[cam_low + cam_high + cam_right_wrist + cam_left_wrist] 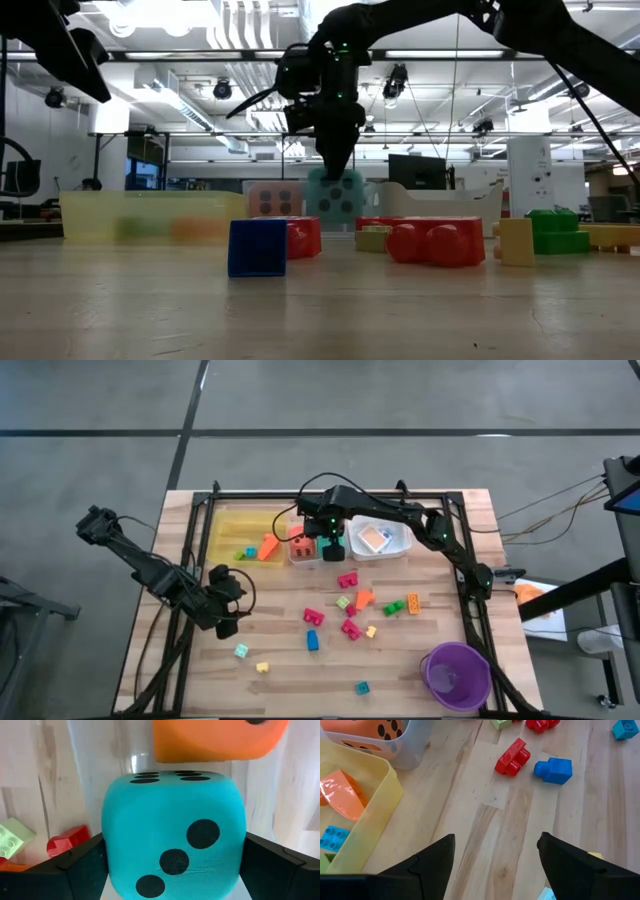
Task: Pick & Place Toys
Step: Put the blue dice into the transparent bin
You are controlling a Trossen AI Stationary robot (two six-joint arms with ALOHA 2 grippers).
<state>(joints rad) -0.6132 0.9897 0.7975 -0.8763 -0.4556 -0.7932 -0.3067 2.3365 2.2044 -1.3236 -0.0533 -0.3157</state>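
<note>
teal die [174, 834] | black dots, rounded corners | right gripper [175, 865] fingers flanking it, spread wide

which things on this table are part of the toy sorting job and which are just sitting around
Job things:
- large teal dotted dice, between the right hand's fingers
- large orange dotted dice
- small loose plastic blocks, e.g. blue one
- yellow rectangular tray

Just lying about:
- purple round cup
</note>
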